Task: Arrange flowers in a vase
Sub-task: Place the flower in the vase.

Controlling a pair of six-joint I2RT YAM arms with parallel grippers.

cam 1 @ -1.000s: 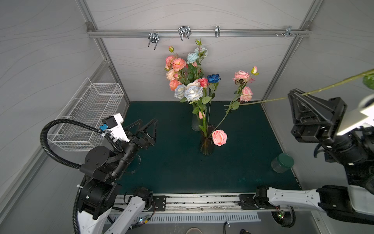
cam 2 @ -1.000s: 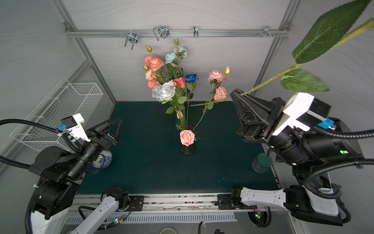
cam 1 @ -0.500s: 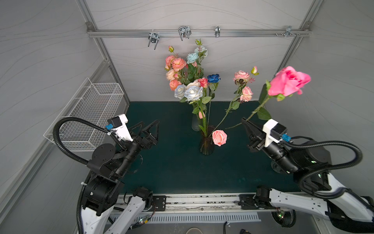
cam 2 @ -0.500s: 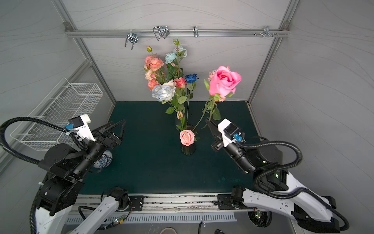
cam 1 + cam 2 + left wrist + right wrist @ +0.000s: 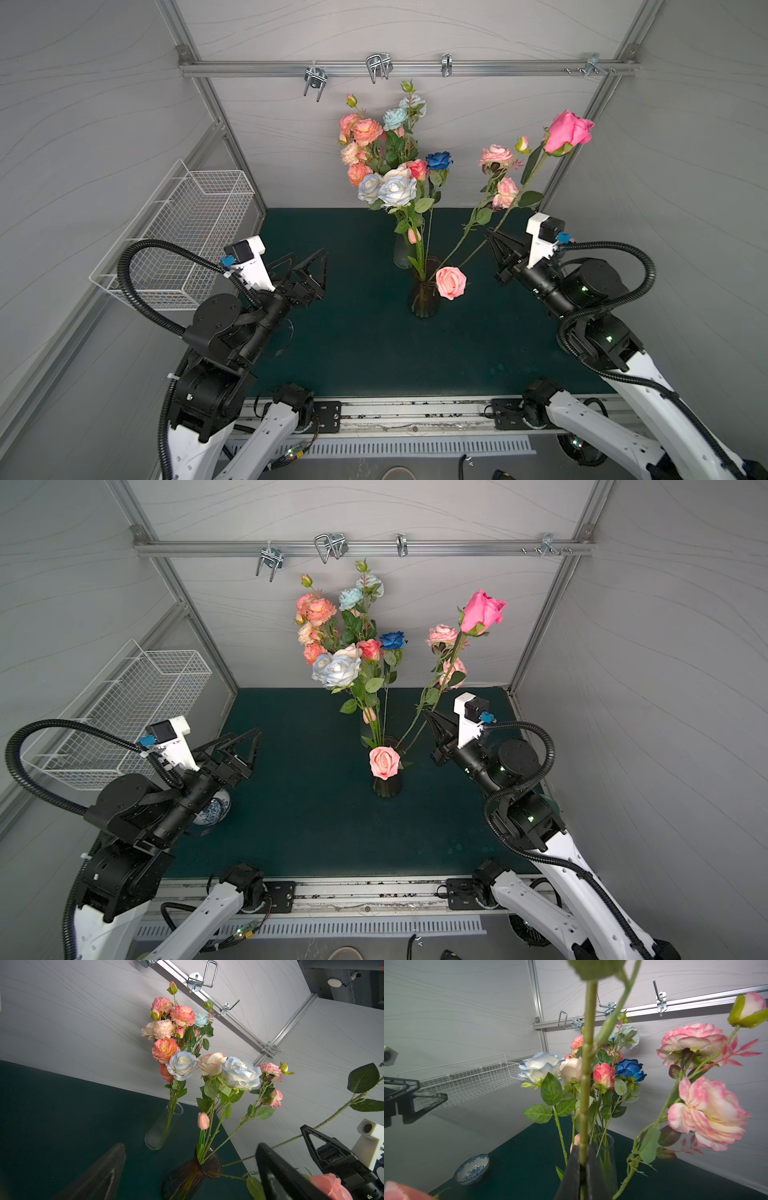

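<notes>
**My right hand grips a pink rose by its stem, beside the vases**

The dark green tabletop (image 5: 353,353) fills the floor of the booth, and a white wire basket (image 5: 187,232) hangs on the wall to my left. In the middle of the tabletop the flowers (image 5: 397,189) rise in two bunches. The tall one, with peach, pink and pale blue blooms, stands in the clear vase (image 5: 160,1128) at the back. In front of it, white-and-blue roses stand above the dark vase (image 5: 424,301). A blue rose (image 5: 438,160) shows among them, though I cannot tell which vase holds it. A spray (image 5: 496,156) of pink-edged blooms leans out of the dark vase toward my right side. A peach rose (image 5: 451,282) hangs over that vase's rim.

My left hand (image 5: 308,257) hovers over the tabletop on my left, well apart from both vases. Its fingers are spread wide with nothing between them.

My right hand (image 5: 583,1150) is clamped on the green stem of a pink rose (image 5: 567,131), low down on the stem. The bloom sits high, above the spray, tilted toward the right wall. Below my grip the stem runs on toward the dark vase's mouth, but I cannot tell whether its end is inside.

A blue-and-white bowl (image 5: 216,808) sits on the tabletop under my left arm, partly hidden.
</notes>
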